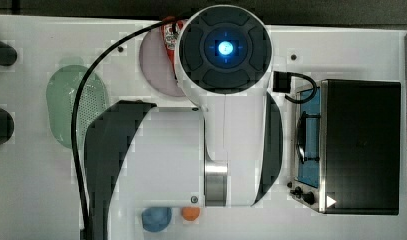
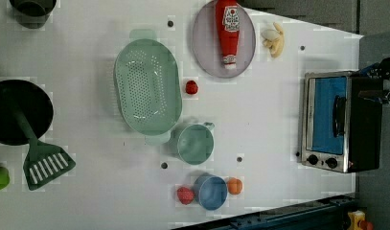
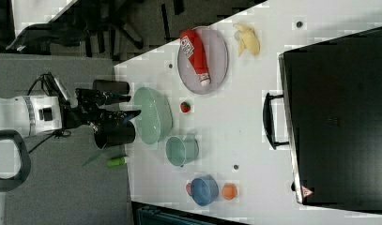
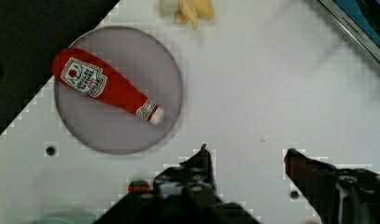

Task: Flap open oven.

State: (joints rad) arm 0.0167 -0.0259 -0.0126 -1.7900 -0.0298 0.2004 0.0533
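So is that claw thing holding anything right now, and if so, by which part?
Nothing is held. The end effector is open, with only bare white table between its fingers, and the oven door handle is untouched.

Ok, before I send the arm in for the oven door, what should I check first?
1. Door shut: the blue-tinted glass door of the silver and black toaster oven lies flush in its frame. Ok.
2. Handle free: nothing lies against the dark bar handle. Ok.
3. Tool ready: the tool stands open, nothing between its fingers. Ok.
4. Tool at the handle: it hangs over white table near the grey round plate holding the red ketchup bottle. Not ok.
5. Room for the door to drop: bare table in front of it. Ok.
6. Door unlatched: cannot tell.
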